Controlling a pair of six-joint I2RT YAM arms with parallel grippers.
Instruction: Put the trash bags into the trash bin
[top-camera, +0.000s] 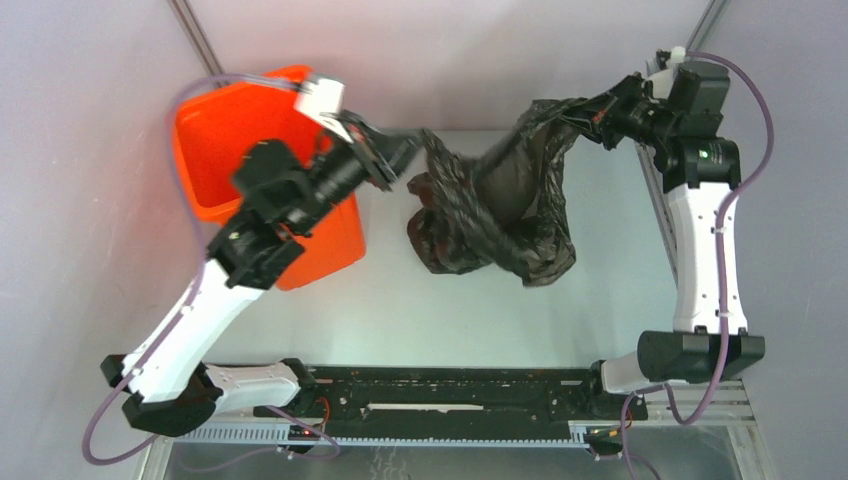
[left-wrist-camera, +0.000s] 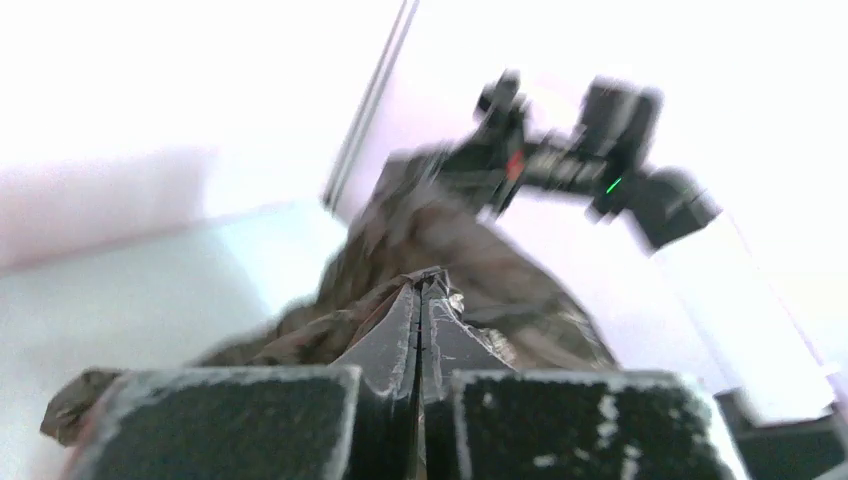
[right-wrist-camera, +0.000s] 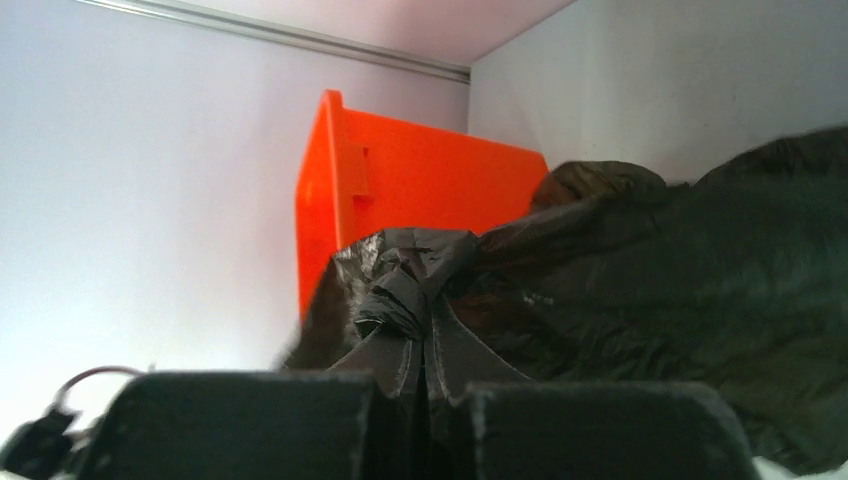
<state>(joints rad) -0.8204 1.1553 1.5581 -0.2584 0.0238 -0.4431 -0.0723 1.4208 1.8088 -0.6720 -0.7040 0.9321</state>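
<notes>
The trash bag (top-camera: 500, 215) hangs stretched just beside the orange bin (top-camera: 200, 130). The left end effector (top-camera: 410, 152) pinches its bin-side edge and the right end effector (top-camera: 583, 112) its far corner, likely to carry it over the bin's rim.

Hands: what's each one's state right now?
The left hand is closed on the bag.
The right hand is closed on the bag too.

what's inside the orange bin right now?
The visible interior of the trash bin is bare orange. The left arm covers its near right corner, so that part is unseen. The trash bag hangs outside, pinched by the left gripper and right gripper.
</notes>
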